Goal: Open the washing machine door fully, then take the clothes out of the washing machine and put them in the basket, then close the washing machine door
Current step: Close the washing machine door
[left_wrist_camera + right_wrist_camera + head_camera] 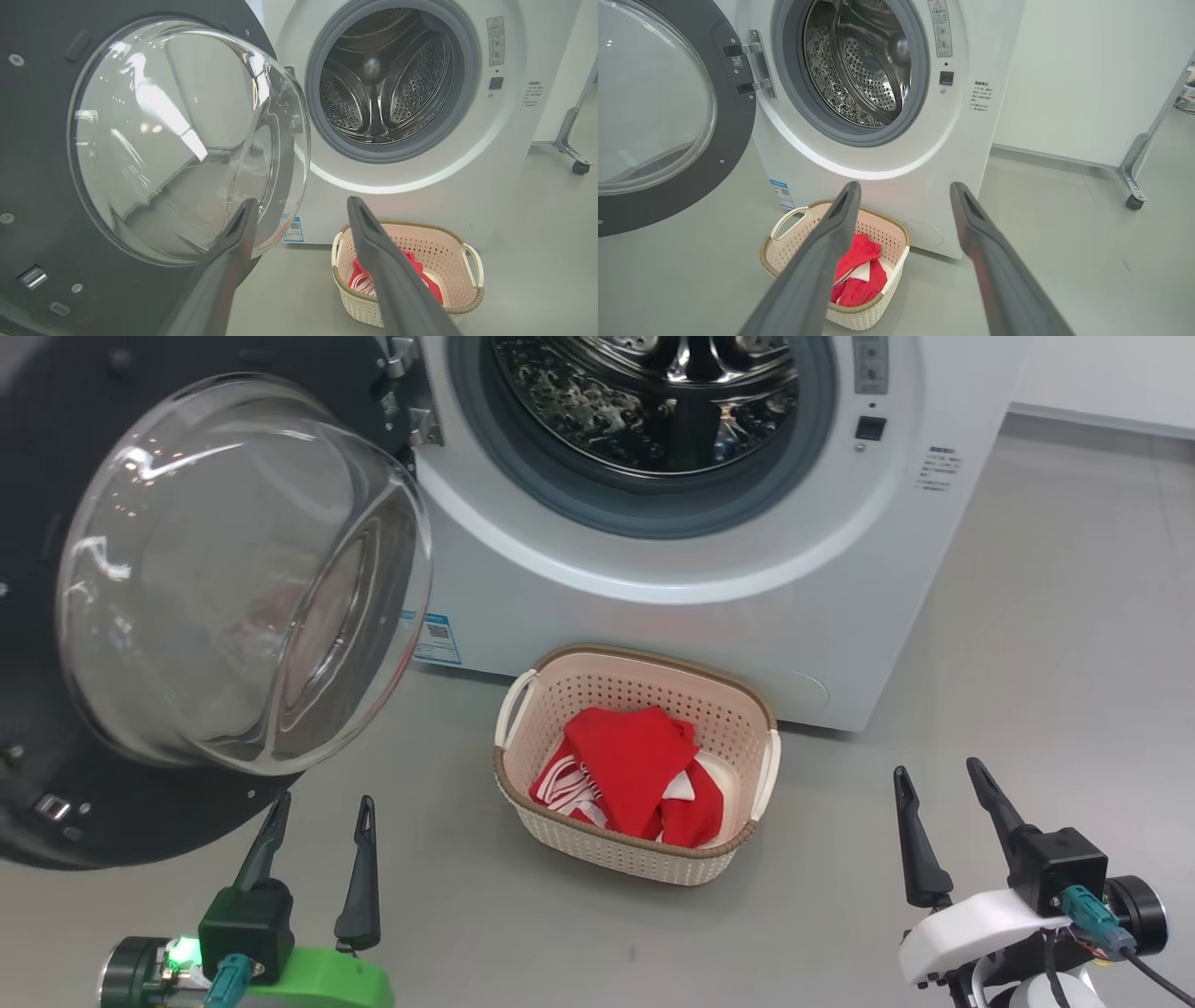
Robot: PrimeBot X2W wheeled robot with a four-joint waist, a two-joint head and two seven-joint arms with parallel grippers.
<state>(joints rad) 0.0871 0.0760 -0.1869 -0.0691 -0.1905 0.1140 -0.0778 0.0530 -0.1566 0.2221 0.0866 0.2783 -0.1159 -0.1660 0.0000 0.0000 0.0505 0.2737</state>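
Ahead and left of my left pincer (323,803): the washing machine door (215,579), swung wide open, its black rim just beyond my fingertips, its glass bowl bulging toward me, and its hinge (411,392) on the edge toward the machine.

Left pincer itself: fingers spread wide, holding nothing, low over the floor.

Ahead and right of that pincer: the washing machine (653,607), port uncovered; the drum (653,401) was bare of cloth as far as I could see.

Between my two pincers, nearer the machine: the basket (611,859) on the floor, with the clothes (635,770) lying inside it, red with white stripes.

Right pincer (936,767): equally wide and empty, well apart from the door, with the basket in between.

Judgement: only the closing was left. The door lay on the left arm's side, so that arm was nearer. I judged the door would have to swing rightward about its hinge toward the port.
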